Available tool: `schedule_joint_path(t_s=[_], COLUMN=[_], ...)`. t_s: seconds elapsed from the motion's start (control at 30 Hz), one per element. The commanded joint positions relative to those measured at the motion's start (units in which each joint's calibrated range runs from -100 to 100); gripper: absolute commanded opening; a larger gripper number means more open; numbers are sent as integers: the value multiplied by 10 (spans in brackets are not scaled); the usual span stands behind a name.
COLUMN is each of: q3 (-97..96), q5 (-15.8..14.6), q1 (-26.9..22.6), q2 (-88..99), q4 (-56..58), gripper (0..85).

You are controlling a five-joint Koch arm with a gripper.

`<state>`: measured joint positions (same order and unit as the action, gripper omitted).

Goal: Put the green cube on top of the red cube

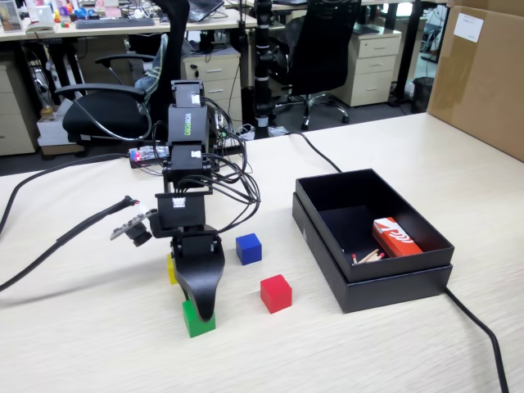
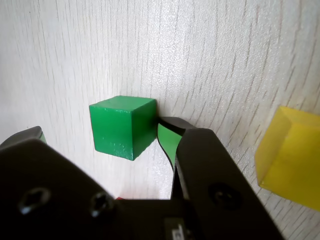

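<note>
The green cube [image 1: 198, 321] sits on the pale wood table near the front, and in the wrist view [image 2: 122, 127] it lies between my jaws. My gripper [image 1: 201, 307] points straight down over it and is open [image 2: 102, 134]. The right green-lined jaw is at the cube's right edge, and the left jaw stands well apart from its left side. The red cube [image 1: 276, 292] rests on the table to the right of the green cube in the fixed view, about one and a half cube widths away.
A blue cube [image 1: 248, 248] lies behind the red one. A yellow cube [image 1: 171, 268] sits half hidden behind the arm and shows at the right of the wrist view [image 2: 292, 157]. An open black box [image 1: 323, 246] holding a red-and-white box [image 1: 395, 237] stands to the right. Cables trail across the table.
</note>
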<state>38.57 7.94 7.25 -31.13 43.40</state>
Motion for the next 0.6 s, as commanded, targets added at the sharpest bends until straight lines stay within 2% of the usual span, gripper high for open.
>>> schedule_joint_path(t_s=[0.0,0.13,0.23,0.37,0.47,0.57], q3=[18,13,8,6,6,6], q5=[8,10,12,15,15,14], q1=[-3,-4,-6,-6,-7,-7], q2=[16,19,24,24,24,24], q4=[-29,-29,-29,-29,-29,-29], gripper=[423,419,354,344,245,234])
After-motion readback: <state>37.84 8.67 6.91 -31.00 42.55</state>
